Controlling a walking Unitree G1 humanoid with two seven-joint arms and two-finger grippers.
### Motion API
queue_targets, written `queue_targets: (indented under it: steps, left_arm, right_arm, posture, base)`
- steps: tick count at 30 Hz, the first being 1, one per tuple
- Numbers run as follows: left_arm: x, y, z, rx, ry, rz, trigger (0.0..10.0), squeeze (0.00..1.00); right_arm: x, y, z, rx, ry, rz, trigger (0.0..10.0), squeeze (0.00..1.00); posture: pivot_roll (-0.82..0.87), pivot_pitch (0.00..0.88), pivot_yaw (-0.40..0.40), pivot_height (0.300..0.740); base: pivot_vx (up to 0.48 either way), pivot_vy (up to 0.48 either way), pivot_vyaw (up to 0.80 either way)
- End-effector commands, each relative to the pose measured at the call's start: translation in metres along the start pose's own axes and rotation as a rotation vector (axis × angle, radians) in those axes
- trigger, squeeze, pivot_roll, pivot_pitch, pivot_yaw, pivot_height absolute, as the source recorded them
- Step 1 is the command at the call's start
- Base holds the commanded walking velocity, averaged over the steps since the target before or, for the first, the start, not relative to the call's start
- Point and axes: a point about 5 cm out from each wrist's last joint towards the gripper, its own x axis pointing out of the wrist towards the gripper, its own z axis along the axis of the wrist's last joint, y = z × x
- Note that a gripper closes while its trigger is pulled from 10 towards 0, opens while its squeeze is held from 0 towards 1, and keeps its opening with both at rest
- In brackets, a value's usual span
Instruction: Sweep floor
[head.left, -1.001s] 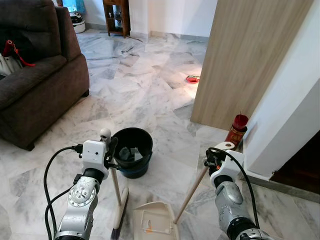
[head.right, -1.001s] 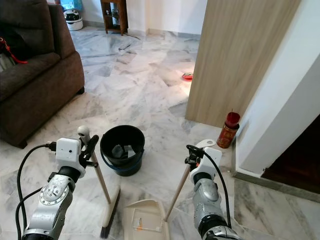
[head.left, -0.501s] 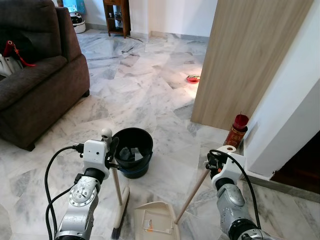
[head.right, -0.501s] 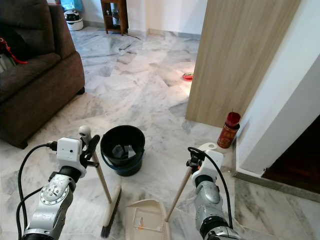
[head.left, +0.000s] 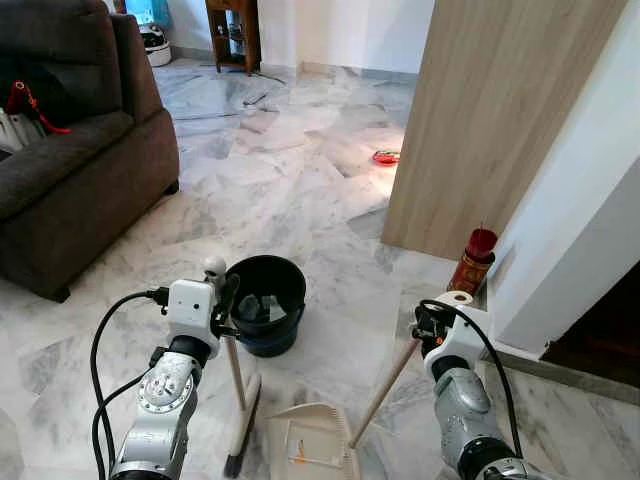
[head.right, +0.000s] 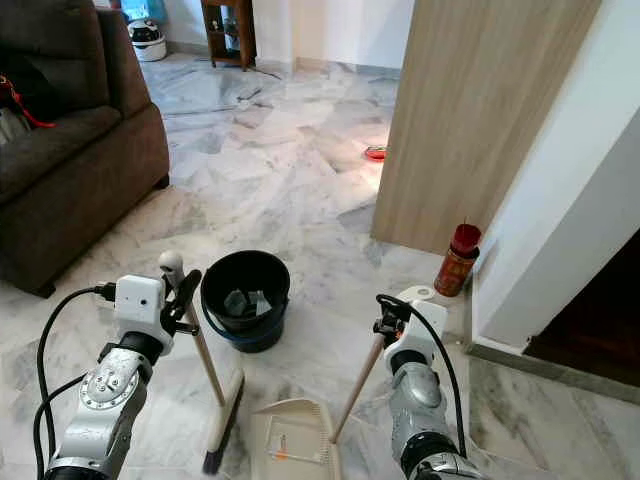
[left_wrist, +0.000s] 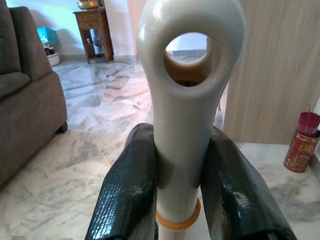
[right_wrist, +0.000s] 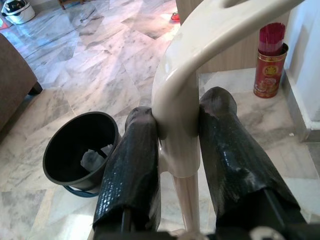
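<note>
**Broom and dustpan held beside the bucket**

Little has shifted over the last second: the left gripper (head.left: 222, 300) and its broom (head.left: 236, 395) have edged slightly toward the bucket (head.left: 265, 303), and the right gripper (head.left: 428, 327) has eased a touch to the right with the dustpan handle (head.left: 385, 377).

On the left wrist view both black fingers (left_wrist: 127, 190) press tight against the cream broom handle just below its hanging loop. The broom stands almost upright, its head resting on the marble floor (head.left: 290, 190) just beside the bucket. The right gripper's fingers (right_wrist: 132, 165) are likewise closed around the top of the dustpan handle, which slopes down and left to the dustpan (head.left: 310, 443) lying flat on the floor between the two arms. Something small and orange lies in the pan; what it is cannot be made out.

The black bucket stands just ahead of the broom and holds some pale scraps, possibly paper. A brown sofa (head.left: 70, 150) sits at the left, a wooden panel (head.left: 490, 120) at the right, and a red tin (head.left: 473, 260) stands by the wall near the right arm.
</note>
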Motion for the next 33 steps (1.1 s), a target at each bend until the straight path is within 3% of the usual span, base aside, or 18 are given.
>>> queue_targets:
  steps: [1,3,4,9,10,11,12,21,22,23,24,27,28,29,30,31,33]
  left_arm:
    - [0.0058,-0.0018,0.0113,-0.002,-0.046,-0.013,10.0,0.00]
    - [0.0058,-0.0024,0.0113,-0.004,-0.046,-0.015,10.0,0.00]
    - [0.0058,-0.0028,0.0113,-0.006,-0.047,-0.016,10.0,0.00]
    - [0.0061,-0.0030,0.0112,-0.008,-0.046,-0.016,10.0,0.00]
    - [0.0060,-0.0032,0.0110,-0.009,-0.046,-0.016,10.0,0.00]
    - [0.0060,-0.0032,0.0110,-0.009,-0.046,-0.016,10.0,0.00]
    - [0.0061,-0.0033,0.0109,-0.010,-0.045,-0.017,10.0,0.00]
    - [0.0071,-0.0036,0.0110,-0.014,-0.046,-0.018,10.0,0.00]
    - [0.0074,-0.0037,0.0110,-0.015,-0.047,-0.018,10.0,0.00]
    - [0.0074,-0.0037,0.0110,-0.015,-0.047,-0.018,10.0,0.00]
    - [0.0077,-0.0045,0.0112,-0.017,-0.047,-0.020,10.0,0.00]
    - [0.0079,-0.0055,0.0113,-0.018,-0.048,-0.023,10.0,0.00]
    - [0.0081,-0.0058,0.0114,-0.020,-0.049,-0.024,10.0,0.00]
    - [0.0083,-0.0059,0.0114,-0.021,-0.049,-0.025,10.0,0.00]
    - [0.0084,-0.0059,0.0114,-0.021,-0.049,-0.025,10.0,0.00]
    - [0.0084,-0.0062,0.0114,-0.022,-0.049,-0.026,10.0,0.00]
    - [0.0084,-0.0064,0.0112,-0.022,-0.048,-0.028,10.0,0.00]
  right_arm:
    - [0.0040,0.0024,0.0096,0.007,-0.043,0.009,10.0,0.47]
    - [0.0040,0.0020,0.0095,0.003,-0.042,0.008,10.0,0.42]
    - [0.0039,0.0017,0.0094,0.001,-0.041,0.007,10.0,0.28]
    - [0.0039,0.0016,0.0097,0.001,-0.043,0.007,10.0,0.26]
    - [0.0039,0.0019,0.0099,0.006,-0.044,0.012,10.0,0.44]
    - [0.0039,0.0019,0.0099,0.006,-0.044,0.012,10.0,0.44]
    - [0.0040,0.0024,0.0101,0.011,-0.046,0.021,10.0,1.00]
    - [0.0049,0.0017,0.0130,-0.004,-0.057,0.018,10.0,1.00]
    - [0.0048,0.0013,0.0139,-0.007,-0.062,0.017,10.0,0.32]
    - [0.0048,0.0013,0.0139,-0.007,-0.062,0.017,10.0,0.32]
    - [0.0044,0.0005,0.0153,-0.013,-0.074,0.018,10.0,0.00]
    - [0.0035,-0.0004,0.0159,-0.016,-0.084,0.022,10.0,0.00]
    - [0.0030,-0.0008,0.0161,-0.015,-0.089,0.026,10.0,0.12]
    - [0.0025,-0.0010,0.0164,-0.014,-0.094,0.030,10.0,0.56]
    - [0.0023,-0.0012,0.0167,-0.014,-0.097,0.032,10.0,0.56]
    - [0.0019,-0.0015,0.0170,-0.017,-0.102,0.032,10.0,0.74]
    - [0.0014,-0.0018,0.0177,-0.023,-0.109,0.032,10.0,0.71]
  posture:
    - [0.09,0.000,-0.004,0.740]
    - [0.09,0.000,-0.005,0.740]
    - [0.09,0.000,-0.005,0.740]
    - [0.09,0.000,-0.006,0.740]
    - [0.09,0.000,-0.007,0.740]
    - [0.09,0.000,-0.007,0.740]
    - [0.09,0.000,-0.008,0.740]
    - [0.08,0.000,-0.009,0.740]
    - [0.08,0.000,-0.009,0.740]
    - [0.08,0.000,-0.009,0.740]
    - [0.08,0.000,-0.009,0.740]
    - [0.07,0.000,-0.008,0.740]
    - [0.07,0.000,-0.008,0.740]
    - [0.07,0.000,-0.008,0.740]
    - [0.07,0.000,-0.008,0.740]
    - [0.07,0.000,-0.009,0.740]
    - [0.07,0.000,-0.009,0.740]
  base:
    - [0.000,0.000,0.00]
    - [0.000,0.000,0.00]
    - [0.000,0.000,0.00]
    - [0.000,0.000,0.00]
    - [0.000,0.000,0.00]
    - [0.000,0.000,0.00]
    - [0.000,0.000,0.00]
    - [0.000,0.000,0.00]
    - [0.000,0.000,0.00]
    - [0.000,0.000,0.00]
    - [0.000,0.000,0.00]
    - [0.000,0.000,0.00]
    - [0.000,0.000,0.00]
    - [0.000,0.000,0.00]
    - [0.000,0.000,0.00]
    - [0.000,0.000,0.00]
    - [0.000,0.000,0.00]
